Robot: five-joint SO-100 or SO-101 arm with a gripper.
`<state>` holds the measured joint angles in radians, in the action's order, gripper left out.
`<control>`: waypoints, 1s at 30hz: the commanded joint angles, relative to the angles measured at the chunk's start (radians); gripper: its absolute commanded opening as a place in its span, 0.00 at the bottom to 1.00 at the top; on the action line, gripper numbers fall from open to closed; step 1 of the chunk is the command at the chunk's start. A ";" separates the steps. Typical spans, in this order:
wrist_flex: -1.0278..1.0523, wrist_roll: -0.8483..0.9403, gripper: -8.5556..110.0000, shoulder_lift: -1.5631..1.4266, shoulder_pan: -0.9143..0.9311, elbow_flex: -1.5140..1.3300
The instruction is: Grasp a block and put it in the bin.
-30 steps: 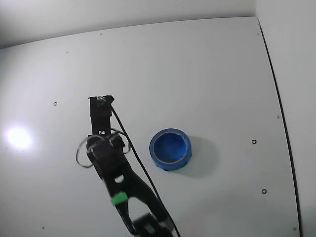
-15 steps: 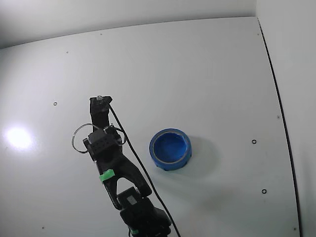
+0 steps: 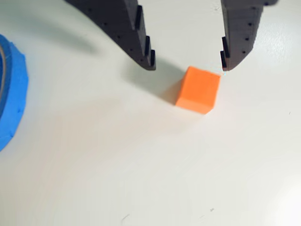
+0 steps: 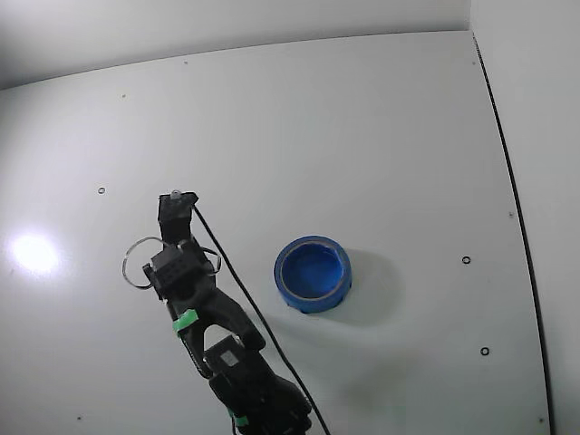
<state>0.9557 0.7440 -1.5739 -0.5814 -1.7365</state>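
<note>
Two wide-spread fingers [image 3: 148,56] are hanging above the block [image 3: 198,89], so you're risking the right tip clipping its corner.

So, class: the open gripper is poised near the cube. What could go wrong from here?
1. The block sits nearer the right finger than mid-gap of the gripper, so closing may shove or twist it.
2. The bin lies off to the left in the wrist view; a weak grip could drop the block on the way.
</note>
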 commanded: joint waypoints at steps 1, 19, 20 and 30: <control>-0.015 -0.003 0.24 -0.029 -0.066 0.075; -0.002 0.011 0.24 0.081 -0.023 0.299; -0.002 0.011 0.24 0.080 -0.023 0.299; -0.002 0.015 0.24 0.089 0.008 0.298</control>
<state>0.9557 0.7440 -1.4511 -0.5983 -1.5355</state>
